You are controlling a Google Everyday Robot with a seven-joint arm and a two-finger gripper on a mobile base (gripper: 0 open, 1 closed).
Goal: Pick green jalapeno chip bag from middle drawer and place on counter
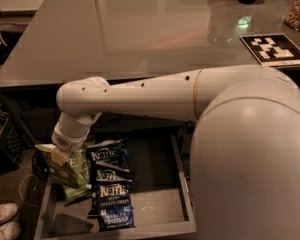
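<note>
The green jalapeno chip bag (69, 170) is at the left side of the open middle drawer (155, 211), its top corner pinched in my gripper (58, 154). The gripper hangs from the white arm that reaches down over the drawer's left end. It is shut on the bag's upper edge and holds it tilted, its lower end still down in the drawer. The grey counter (140, 29) stretches wide above and behind the drawer.
Three dark blue Kettle bags (111, 184) lie in a row beside the green bag. A black-and-white tag (274, 48) and a jar (298, 6) stand on the counter's right. White shoes (2, 219) and a crate (5, 144) are on the floor at left.
</note>
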